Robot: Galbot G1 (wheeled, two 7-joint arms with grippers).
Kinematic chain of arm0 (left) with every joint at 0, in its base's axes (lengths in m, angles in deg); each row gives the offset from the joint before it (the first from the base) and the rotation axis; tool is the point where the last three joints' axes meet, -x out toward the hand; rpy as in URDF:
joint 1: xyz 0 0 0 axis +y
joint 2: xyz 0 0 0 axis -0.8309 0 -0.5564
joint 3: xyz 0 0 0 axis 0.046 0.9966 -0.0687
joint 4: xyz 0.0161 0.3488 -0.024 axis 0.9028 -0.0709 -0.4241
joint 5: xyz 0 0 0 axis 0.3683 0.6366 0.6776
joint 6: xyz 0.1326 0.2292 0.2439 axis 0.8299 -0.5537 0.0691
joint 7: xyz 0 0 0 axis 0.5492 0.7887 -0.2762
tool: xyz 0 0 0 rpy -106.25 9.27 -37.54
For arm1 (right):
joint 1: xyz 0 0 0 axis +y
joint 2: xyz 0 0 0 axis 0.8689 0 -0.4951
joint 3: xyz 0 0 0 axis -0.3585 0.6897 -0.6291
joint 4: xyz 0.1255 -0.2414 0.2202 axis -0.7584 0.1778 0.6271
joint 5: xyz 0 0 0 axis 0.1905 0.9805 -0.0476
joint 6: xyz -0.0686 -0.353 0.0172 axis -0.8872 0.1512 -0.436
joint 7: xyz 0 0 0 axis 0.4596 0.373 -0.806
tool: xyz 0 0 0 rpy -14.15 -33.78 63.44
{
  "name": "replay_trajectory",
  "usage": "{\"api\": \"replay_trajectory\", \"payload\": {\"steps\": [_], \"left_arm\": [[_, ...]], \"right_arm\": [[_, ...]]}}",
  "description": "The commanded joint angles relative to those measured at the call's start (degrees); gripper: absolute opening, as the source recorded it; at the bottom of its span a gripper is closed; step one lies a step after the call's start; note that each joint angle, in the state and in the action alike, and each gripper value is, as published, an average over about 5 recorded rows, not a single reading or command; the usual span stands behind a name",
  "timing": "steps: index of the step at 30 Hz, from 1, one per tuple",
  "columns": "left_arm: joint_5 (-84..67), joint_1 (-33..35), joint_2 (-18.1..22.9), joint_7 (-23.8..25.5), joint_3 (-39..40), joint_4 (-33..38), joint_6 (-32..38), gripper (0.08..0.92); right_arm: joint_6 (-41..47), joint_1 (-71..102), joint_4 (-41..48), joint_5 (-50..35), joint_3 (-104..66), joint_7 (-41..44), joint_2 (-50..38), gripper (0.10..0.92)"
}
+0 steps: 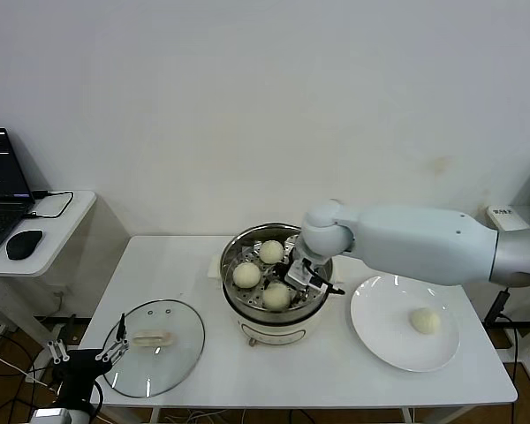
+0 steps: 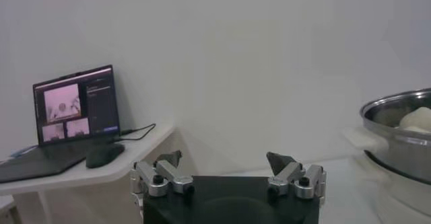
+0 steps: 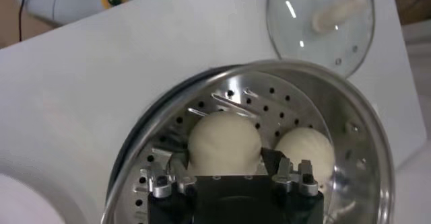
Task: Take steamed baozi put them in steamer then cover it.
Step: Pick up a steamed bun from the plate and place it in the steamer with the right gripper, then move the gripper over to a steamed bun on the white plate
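- The head view takes in the whole white table (image 1: 203, 265); the steamer (image 1: 247, 318) stands at its middle, the cover (image 1: 155, 346) lies flat on the table to the steamer's left, and a white plate (image 1: 380, 340) sits to its right with one baozi (image 1: 425, 321) on it, well apart from the pot
- Three buns rest on the perforated tray in that view; the nearest bun (image 1: 276, 295) sits right at the right gripper (image 1: 302, 281), which reaches down inside the pot
- The right wrist view shows no grip; the right gripper (image 3: 227, 171) has a finger on each side of one bun (image 3: 224, 141), open and not holding it; a second bun (image 3: 304, 149) lies just beside it; the third is out of this frame
- That view also catches the glass cover (image 3: 320, 20) beyond the steamer's rim
- The left wrist view shows the left gripper (image 2: 225, 161) released, its fingers spread with nothing between them; the head view places it low at the table's near left corner, beside the cover
- In the left wrist view the steamer (image 2: 401, 138) is cut off at the frame edge; a laptop (image 2: 74, 114) and mouse (image 2: 104, 155) sit on a side desk (image 2: 135, 153)
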Motion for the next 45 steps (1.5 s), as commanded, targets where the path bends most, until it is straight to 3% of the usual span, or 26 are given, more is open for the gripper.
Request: {"api": "replay_trajectory", "payload": {"steps": [1, 5, 9, 17, 20, 26, 32, 45], "left_arm": [[0.0, -0.1, 0.0, 0.0, 0.0, 0.0, 0.0, 0.823], [-0.1, -0.2, -0.3, 0.1, 0.0, 0.0, 0.0, 0.823], [-0.1, -0.4, -0.8, 0.1, -0.2, -0.2, 0.0, 0.823], [-0.3, -0.8, -1.7, 0.2, 0.0, -0.4, 0.0, 0.823], [-0.5, -1.0, -2.3, 0.2, 0.0, -0.3, -0.1, 0.823], [-0.6, -1.4, -3.0, 0.2, 0.8, -0.4, -0.1, 0.823], [-0.3, -1.7, -3.0, 0.2, 1.7, -1.0, -0.1, 0.823], [0.2, -0.7, -2.7, 0.2, 1.7, -1.4, -0.1, 0.823]], "right_arm": [[-2.0, -0.6, 0.5, 1.1, -0.4, -0.3, 0.3, 0.723], [-1.4, -2.1, 0.9, -0.6, -2.9, -0.6, -1.2, 0.804], [1.4, -3.1, 1.7, -2.8, -6.6, -0.9, -4.1, 0.822], [22.5, -2.3, -1.8, -9.6, -12.7, 0.8, -16.5, 0.823], [26.2, -0.1, -3.9, -9.3, -14.2, 1.9, -23.4, 0.823], [25.4, 7.7, -5.8, -3.0, -17.2, 2.9, -34.2, 0.823], [22.5, 25.9, -5.3, 3.9, -32.1, 3.9, -40.3, 0.823], [17.6, 49.2, 5.7, 13.2, -51.9, 4.6, -37.1, 0.823]]}}
